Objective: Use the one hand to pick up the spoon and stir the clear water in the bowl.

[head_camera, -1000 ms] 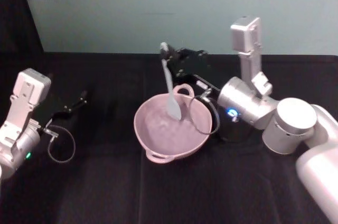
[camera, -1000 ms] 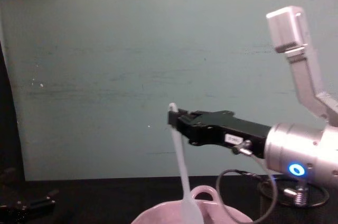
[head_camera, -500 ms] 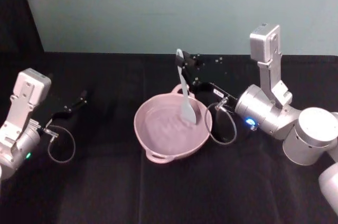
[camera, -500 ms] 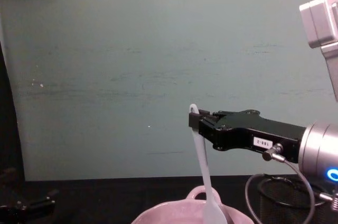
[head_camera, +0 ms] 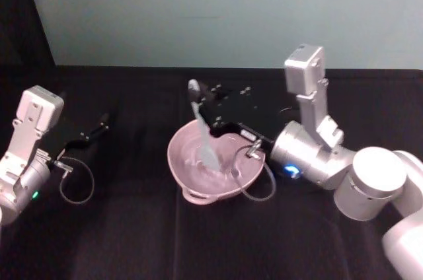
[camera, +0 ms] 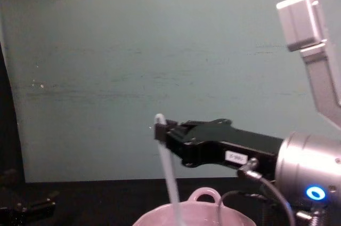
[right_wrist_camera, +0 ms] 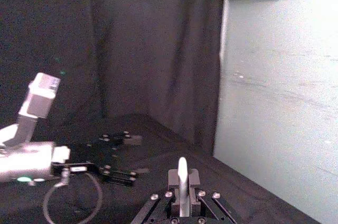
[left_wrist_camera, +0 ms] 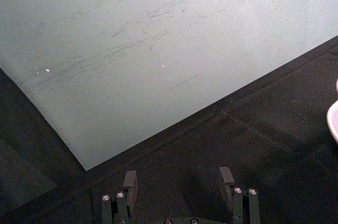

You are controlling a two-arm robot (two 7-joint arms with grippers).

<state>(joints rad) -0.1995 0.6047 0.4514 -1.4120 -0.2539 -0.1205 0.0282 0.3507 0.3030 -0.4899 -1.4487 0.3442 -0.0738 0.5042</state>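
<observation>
The pale pink bowl (head_camera: 192,193) (camera: 160,218) sits mid-table; its edge also shows at the side of the left wrist view (left_wrist_camera: 334,121). The clear water (head_camera: 192,154) inside shows faint ripples. The white spoon (head_camera: 200,121) (camera: 166,167) (right_wrist_camera: 182,179) stands nearly upright with its bowl end down in the water. My right gripper (head_camera: 206,105) (camera: 162,130) (right_wrist_camera: 182,203) is shut on the spoon's handle near the top, reaching in from the right above the bowl. My left gripper (head_camera: 96,128) (left_wrist_camera: 178,182) rests parked at the table's left with its fingers open and nothing between them.
A black cloth (head_camera: 132,240) covers the table, which ends at a pale green wall (head_camera: 198,9). A cable loop (head_camera: 76,184) hangs by the left wrist, and another (head_camera: 254,184) drapes from the right wrist over the bowl's right rim. A dark curtain (head_camera: 20,22) stands at the far left.
The right gripper swung right with the spoon, then back left and nearer to me, sweeping the spoon's end through the water from the bowl's right side to its middle. The left arm stayed still.
</observation>
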